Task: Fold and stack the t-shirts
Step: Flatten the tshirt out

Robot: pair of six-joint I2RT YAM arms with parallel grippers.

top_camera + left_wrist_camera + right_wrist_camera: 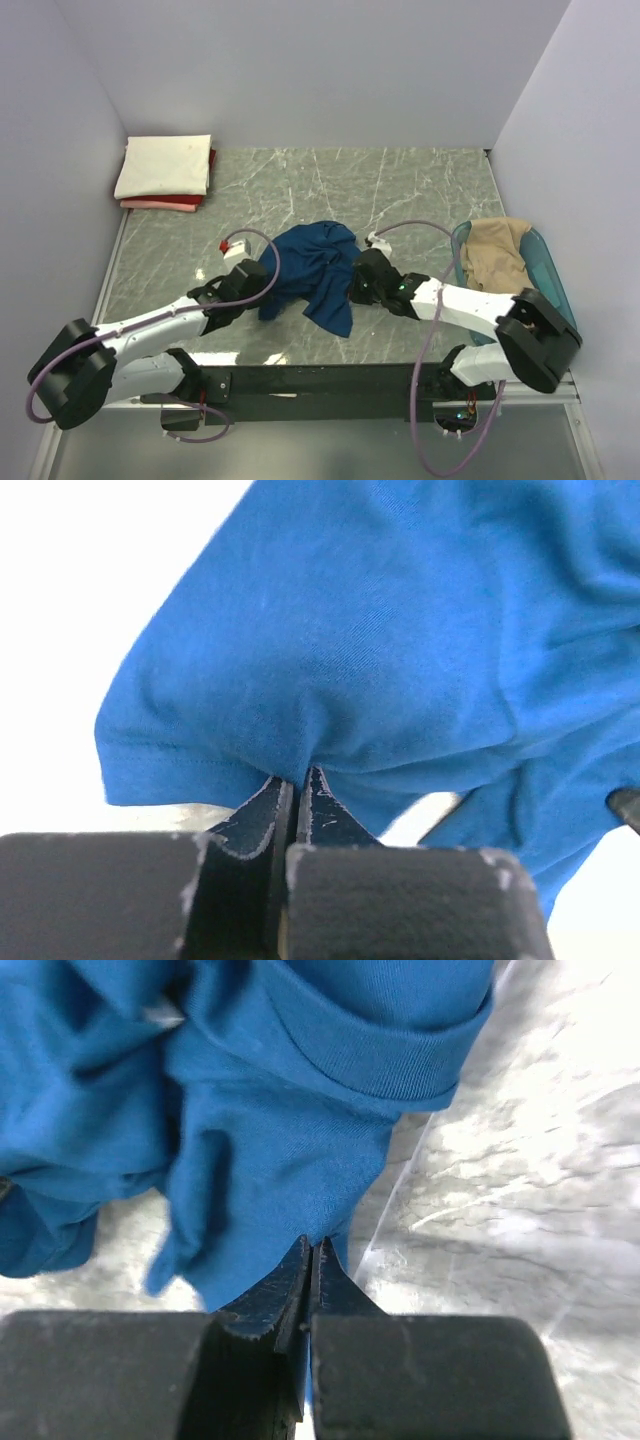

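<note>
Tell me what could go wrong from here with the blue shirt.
1. The left gripper and right gripper each pinch only a small bit of the blue t-shirt; the cloth might slip out when lifted.
2. The shirt is bunched, so it may spread twisted rather than flat.

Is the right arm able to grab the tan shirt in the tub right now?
Probably not yet: its jaws are shut on the blue shirt. Nothing covers the tan shirt in the tub beside the arm, so once it lets go, likely yes.
</note>
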